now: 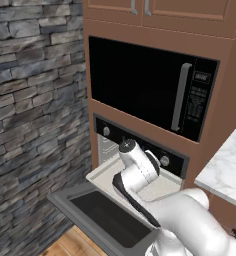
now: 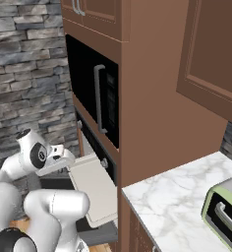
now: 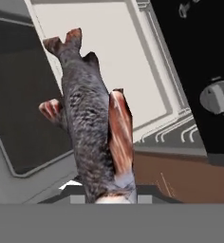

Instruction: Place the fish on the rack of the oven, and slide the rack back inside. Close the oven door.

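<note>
Fish (image 3: 94, 123) hangs from the fingers, which are well apart and clamped on its head end; tail points away from the hand, toward the rack (image 3: 109, 52). Fingertips themselves are visible on either side of the body.

Rack (image 1: 162, 187) is pulled out over the open door (image 1: 77, 200); oven (image 1: 140, 145) sits below the microwave (image 1: 150, 85). Arm reaches in from the door side, wrist above the rack's front edge.

Step in hand, by the look of it: carry fish over the rack and set it down.
- Move further in, so the whole body is over the pale shelf, not over the dark door glass (image 3: 23, 95).
- Lay it flat along the rack, away from the edges; a fish overhanging could snag when the rack slides in.
- Lower close before opening; dropping from height risks a roll-off.
- Keep wrist below the control strip (image 1: 140, 142) and knob (image 3: 217, 97).
</note>
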